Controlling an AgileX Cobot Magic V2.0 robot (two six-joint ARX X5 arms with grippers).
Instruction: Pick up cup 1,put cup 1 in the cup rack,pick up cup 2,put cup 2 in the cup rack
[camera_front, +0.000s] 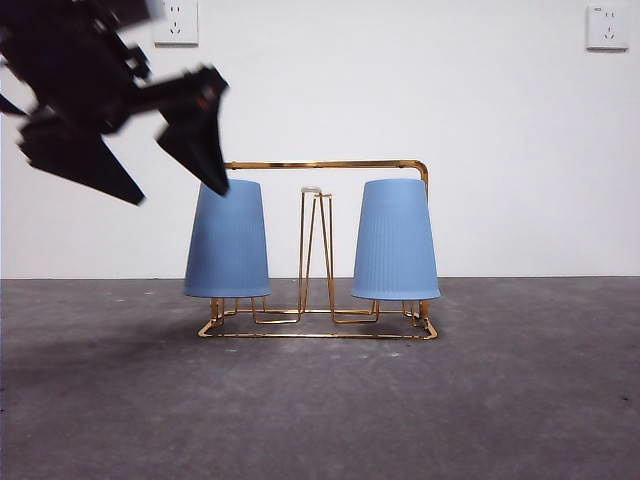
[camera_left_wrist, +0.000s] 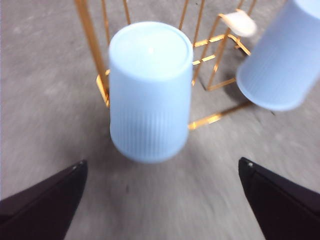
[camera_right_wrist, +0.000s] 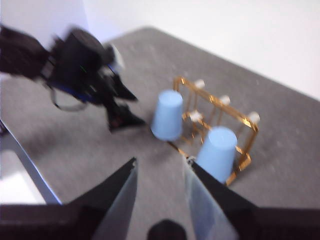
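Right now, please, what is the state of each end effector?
Left end effector: open, holding nothing, beside a blue cup on the cup rack.
Right end effector: closing, holding nothing.

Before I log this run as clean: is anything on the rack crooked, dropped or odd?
Nothing stands out. Both blue cups, left cup and right cup, sit upside down on the cup rack; the left gripper hangs open beside them.
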